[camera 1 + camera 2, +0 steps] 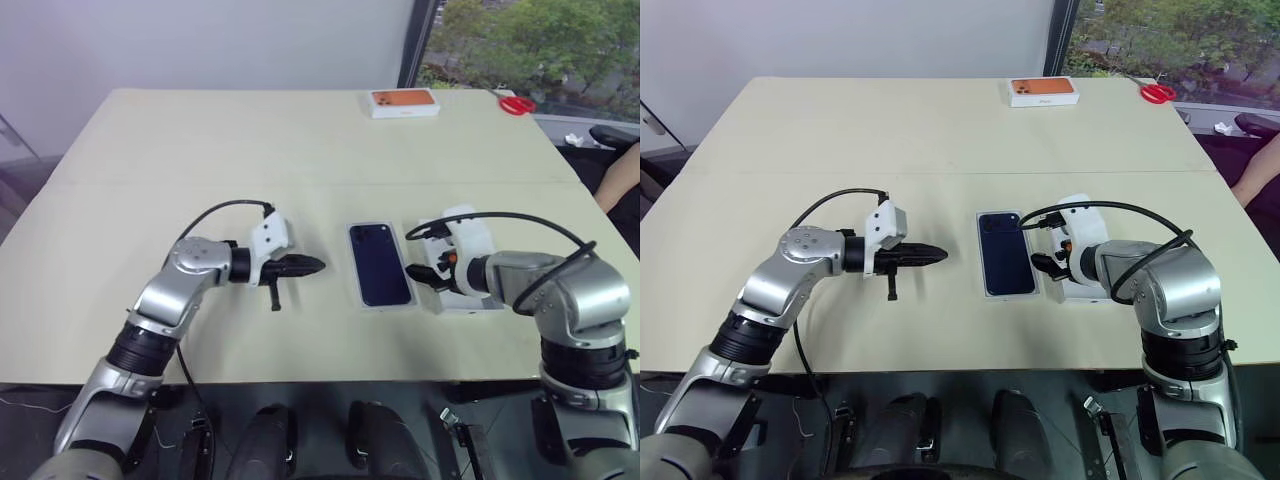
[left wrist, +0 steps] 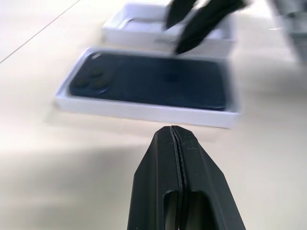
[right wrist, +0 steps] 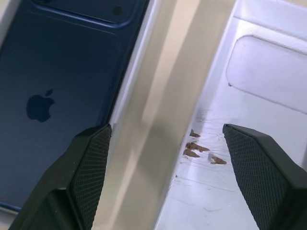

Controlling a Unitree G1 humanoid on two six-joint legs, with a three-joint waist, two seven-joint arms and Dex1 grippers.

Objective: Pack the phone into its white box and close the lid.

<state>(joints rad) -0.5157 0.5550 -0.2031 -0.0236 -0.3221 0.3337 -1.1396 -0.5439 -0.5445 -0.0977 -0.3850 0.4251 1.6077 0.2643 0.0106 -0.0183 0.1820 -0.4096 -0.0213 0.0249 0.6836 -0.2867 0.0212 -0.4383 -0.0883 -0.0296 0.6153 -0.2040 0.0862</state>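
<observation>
Spread wide and gripping nothing, our right gripper is hanging over the strip of table between two things: one black finger is standing above the edge of the slim dark navy-blue glossy phone, the other above the shallow white rectangular cardboard lid, which is lying inner face up with its oval recess showing. We are reading the phone as already seated, back up, in the shallow plain white cardboard tray of the white box, whose rim is framing it on all sides.

Taking that white box as our landmark, the lid is lying just beside it on its right, long axis parallel to the box's own, both running away from us across the beige table. Our left gripper, fingers pressed together on nothing, is sitting to the box's left, pointing at it across a clear gap.

We are judging the right arm much the nearer to the lid, so the pick-up falls to it: the lid needs gripping at its near long wall, turning over, and carrying leftward onto the box.
</observation>
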